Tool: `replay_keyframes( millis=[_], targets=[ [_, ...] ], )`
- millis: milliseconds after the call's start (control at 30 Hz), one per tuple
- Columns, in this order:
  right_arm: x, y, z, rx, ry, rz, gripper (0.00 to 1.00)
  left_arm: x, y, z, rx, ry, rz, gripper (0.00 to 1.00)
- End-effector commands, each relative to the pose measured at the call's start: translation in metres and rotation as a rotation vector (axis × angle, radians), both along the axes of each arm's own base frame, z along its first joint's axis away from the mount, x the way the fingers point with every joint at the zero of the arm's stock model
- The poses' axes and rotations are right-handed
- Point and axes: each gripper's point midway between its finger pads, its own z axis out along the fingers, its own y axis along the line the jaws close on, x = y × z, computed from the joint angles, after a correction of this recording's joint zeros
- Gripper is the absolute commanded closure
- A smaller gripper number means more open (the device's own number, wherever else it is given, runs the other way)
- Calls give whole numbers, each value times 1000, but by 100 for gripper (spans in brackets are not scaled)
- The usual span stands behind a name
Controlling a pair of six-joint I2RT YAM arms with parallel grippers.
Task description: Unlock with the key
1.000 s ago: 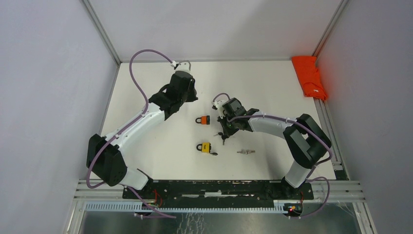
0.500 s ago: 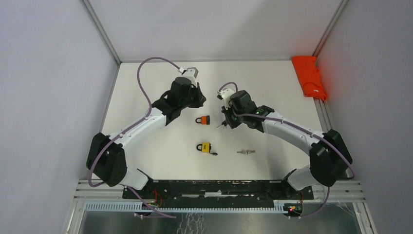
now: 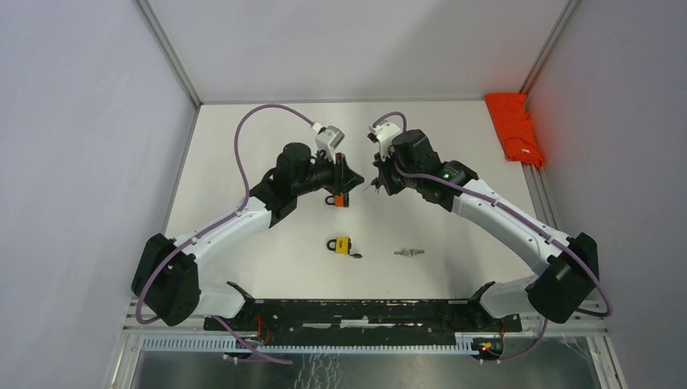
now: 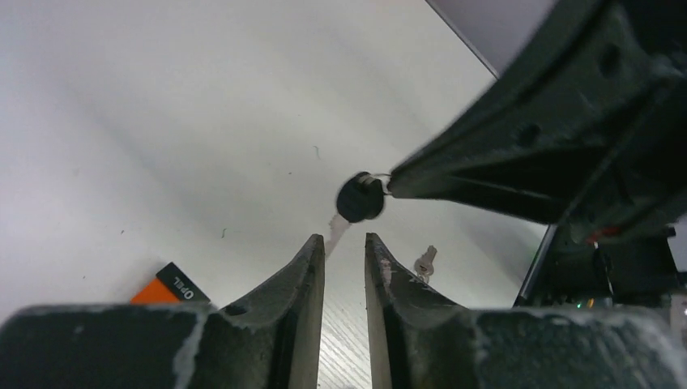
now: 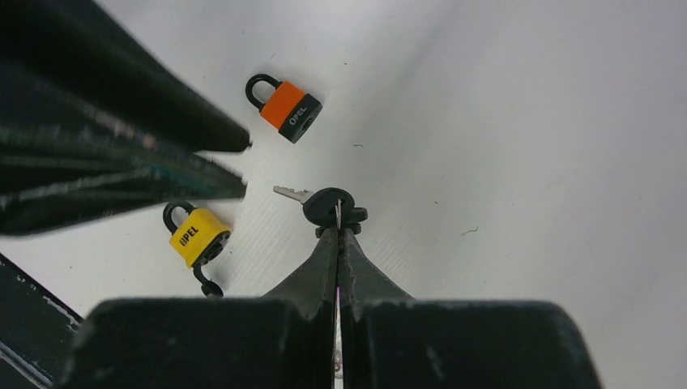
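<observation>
My right gripper (image 5: 338, 231) is shut on the ring of a black-headed key (image 5: 328, 207), which hangs above the table with its silver blade pointing left. Tip to tip with it is my left gripper (image 4: 344, 239), jaws a little apart with nothing between them; the same key (image 4: 360, 198) hangs just beyond its fingertips. An orange padlock (image 5: 285, 108) lies shut on the table below, partly covered by the left gripper (image 3: 350, 180) in the top view. Nearer the front lies a yellow padlock (image 3: 340, 245) with a black key (image 3: 356, 255) at its base.
A loose silver key (image 3: 409, 252) lies on the table right of the yellow padlock. An orange cloth (image 3: 517, 128) sits at the back right edge. Grey walls and metal rails close in the white table (image 3: 243, 146).
The right gripper has lifted the black-headed key off the table and carried it back and up. The left gripper has swung right to face it, and its jaws opened a little.
</observation>
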Motion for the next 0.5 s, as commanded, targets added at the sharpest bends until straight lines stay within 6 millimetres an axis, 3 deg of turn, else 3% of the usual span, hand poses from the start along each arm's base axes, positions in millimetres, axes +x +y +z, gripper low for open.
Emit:
replay_keyframes(
  millis=[0,233,467],
  targets=[
    [3,-10,22,4,-16,-59,100,-12,-9,22,49,-186,-66,68],
    [4,-11,34,8,-27,-64,100,-12,-12,2,237,-238,9,65],
    [-2,-14,33,6,-17,-55,100,-6,-12,-23,457,-293,99,63]
  ],
)
